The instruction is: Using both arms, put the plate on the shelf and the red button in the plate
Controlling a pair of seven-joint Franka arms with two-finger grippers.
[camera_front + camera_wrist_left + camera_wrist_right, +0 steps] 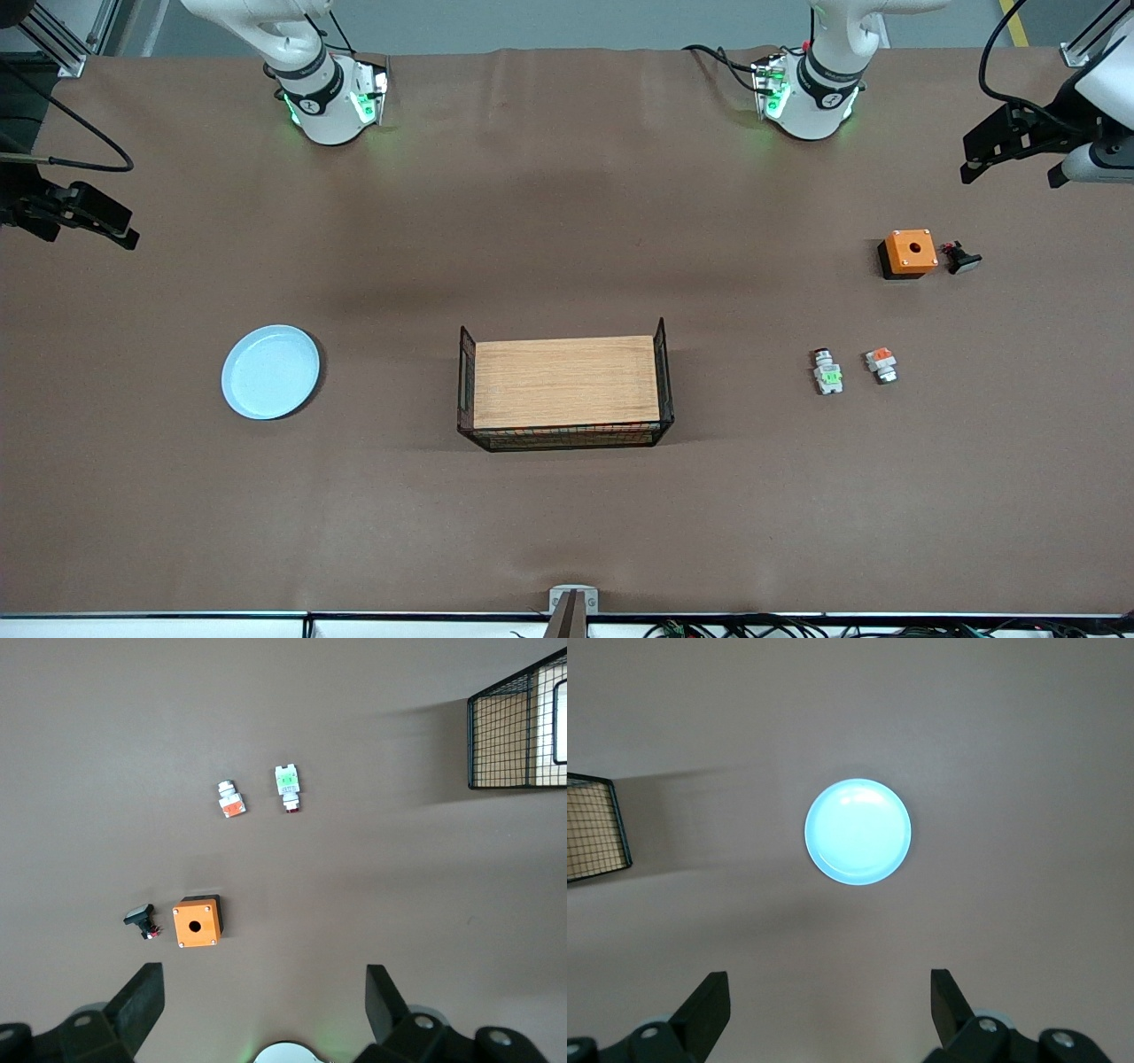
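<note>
Brown paper covers the whole table (567, 177), creased faintly near the arms' bases.

Largest on it is a black wire basket (564, 434) with a wooden board (565, 381) as its floor or lid, at the middle of the table, its long side running from one arm's end toward the other.

Next in size is the plate (270, 370), pale blue, round and shallow, lying flat toward the right arm's end of the table, well apart from the basket. Being round, it has no long axis to speak of.

Both arms wait high up at the table's ends. The left gripper (264, 992) hangs over the left arm's end of the table, jaws spread wide and holding nothing; the right gripper (829, 992) hangs over the right arm's end, looking down on the plate, also wide and holding nothing.

An orange box (910, 252) with a round hole in its top sits toward the left arm's end, with a small black part (962, 259) just beside it.

Nearer the front camera than the box lie two small white pieces side by side, apart. One is the red button (827, 372), green patch up; its long axis runs roughly toward and away from the front camera, slightly tilted, the small red tip at the end pointing toward the arms' bases. The other, a white piece with an orange-red block (881, 364), lies closer to the table's end.
</note>
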